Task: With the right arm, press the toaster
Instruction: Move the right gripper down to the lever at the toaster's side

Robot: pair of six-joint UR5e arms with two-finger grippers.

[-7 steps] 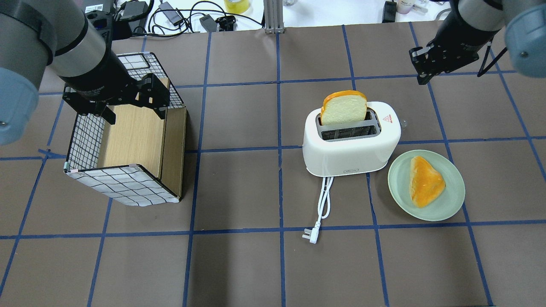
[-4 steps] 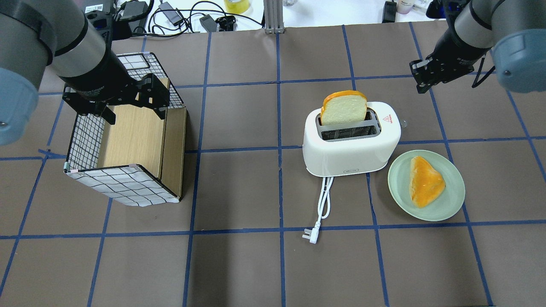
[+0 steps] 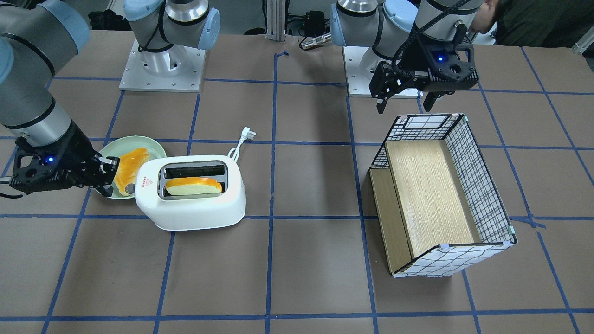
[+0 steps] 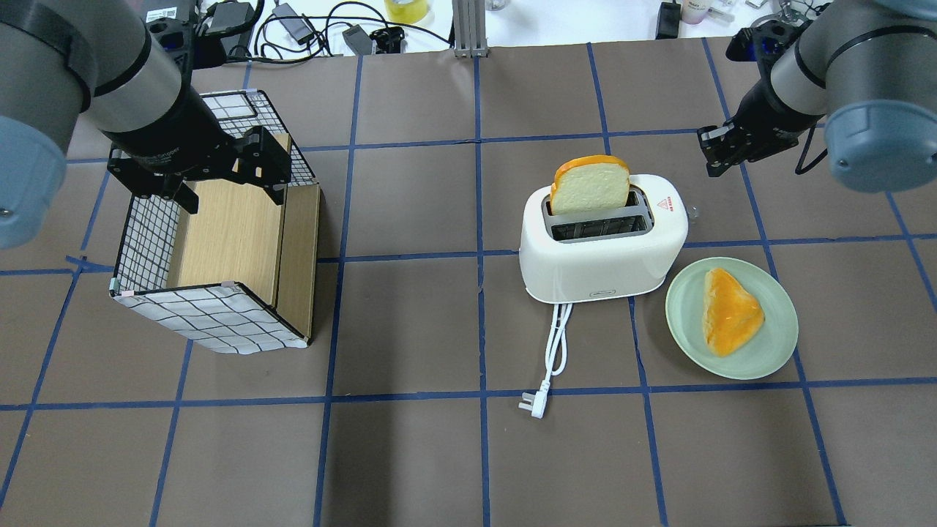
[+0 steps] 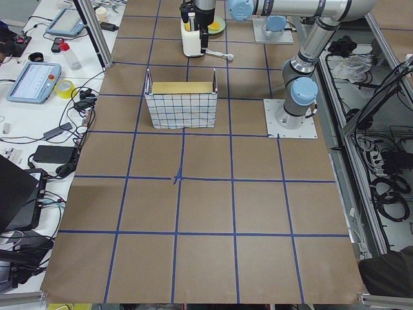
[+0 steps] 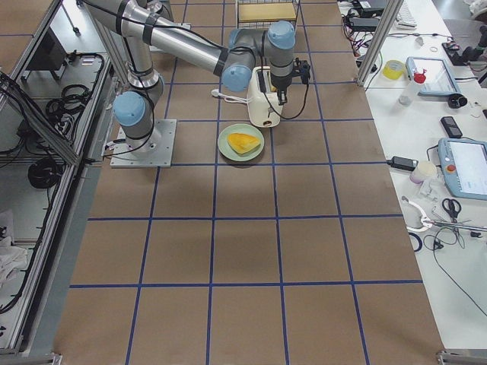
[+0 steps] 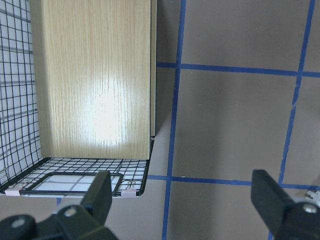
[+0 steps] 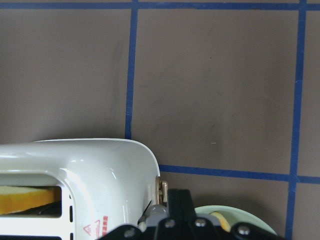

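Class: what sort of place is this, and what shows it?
Probably a robotics lab: a left arm and right arm bolted to a tape-gridded table, a side bench of tablets and cables, a toaster as prop.

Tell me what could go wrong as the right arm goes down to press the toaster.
1. The tab on the toaster's end is small. The right gripper, shut, could miss it or slip off.
2. The green plate lies close beside that end, so an off-line descent might clip its rim.
3. The toaster stands free with its plug lying loose. An off-centre push may tip or slide it.
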